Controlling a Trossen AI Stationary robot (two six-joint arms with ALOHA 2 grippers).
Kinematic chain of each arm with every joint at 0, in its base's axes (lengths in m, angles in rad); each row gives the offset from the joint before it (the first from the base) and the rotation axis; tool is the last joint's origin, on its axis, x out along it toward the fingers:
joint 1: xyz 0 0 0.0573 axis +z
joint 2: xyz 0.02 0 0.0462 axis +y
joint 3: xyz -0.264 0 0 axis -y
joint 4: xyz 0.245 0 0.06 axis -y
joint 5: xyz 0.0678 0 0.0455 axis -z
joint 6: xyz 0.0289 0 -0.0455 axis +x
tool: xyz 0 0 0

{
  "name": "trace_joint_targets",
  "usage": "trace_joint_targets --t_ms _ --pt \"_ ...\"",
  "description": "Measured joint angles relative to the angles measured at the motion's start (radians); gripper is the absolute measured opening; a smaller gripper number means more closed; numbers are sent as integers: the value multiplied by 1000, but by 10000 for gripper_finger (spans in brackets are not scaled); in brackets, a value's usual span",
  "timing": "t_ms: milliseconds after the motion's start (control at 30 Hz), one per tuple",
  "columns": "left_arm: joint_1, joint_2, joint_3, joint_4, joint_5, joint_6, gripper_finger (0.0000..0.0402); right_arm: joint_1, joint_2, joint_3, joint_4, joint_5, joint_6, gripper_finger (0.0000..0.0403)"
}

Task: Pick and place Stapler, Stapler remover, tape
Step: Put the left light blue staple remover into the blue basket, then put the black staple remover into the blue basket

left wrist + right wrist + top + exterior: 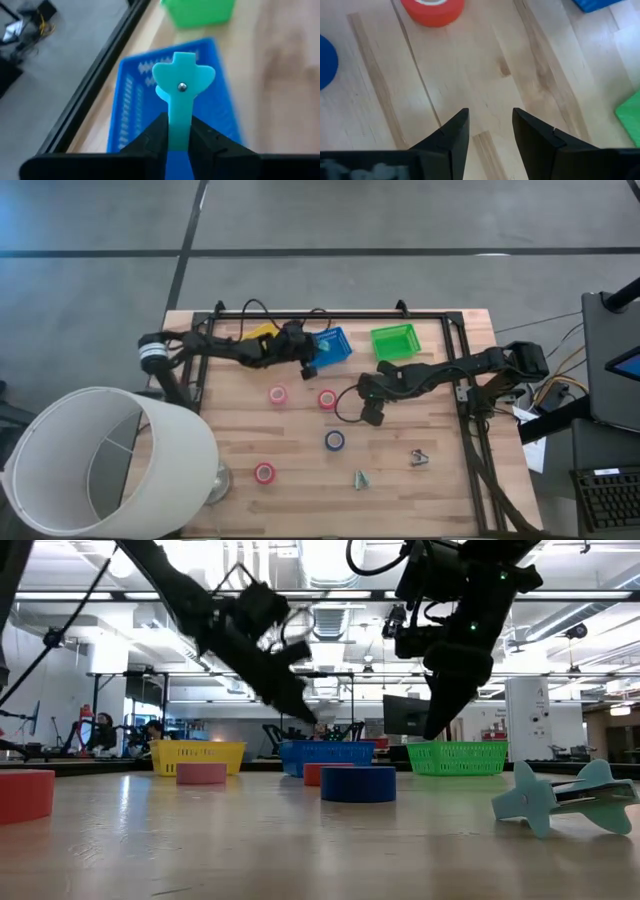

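Observation:
My left gripper [178, 125] is shut on a light-blue staple remover [181, 85] above the blue basket [332, 345] at the table's far side. My right gripper [372, 416] hangs open over bare wood, near a pink tape roll [432, 10]. Pink tape rolls [278, 394], [327, 399], [264, 472] and a blue tape roll [335, 440] lie flat on the table. A teal staple remover [360, 478] and a grey one [419, 457] lie near the front. The stapler is out of view. My left gripper pinches the staple remover's narrow end [179, 131] between its two fingers. The fingers slant down and lie along it, coming from the table's left. Its wide end with the rivet [182, 87] sticks out past the fingertips. It is lifted clear over the blue basket.
A yellow basket [258, 332] and a green basket [394, 340] flank the blue one along the far edge. A large white lampshade [100, 460] covers the near left corner. A black frame [460, 360] runs along the table's far and right sides.

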Motion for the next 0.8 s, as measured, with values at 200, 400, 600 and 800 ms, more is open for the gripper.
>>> trace_joint_targets --t_ms 200,400,600,800 --pt "55 76 25 20 8 4 74 0 0 0 15 0 -9 146" --pt "57 125 75 18 23 20 74 0 0 0 28 0 -9 150" --pt "57 117 98 11 23 16 78 0 0 0 39 0 -9 144" --pt "44 62 96 -13 25 -41 71 14 0 0 30 -28 15 139"
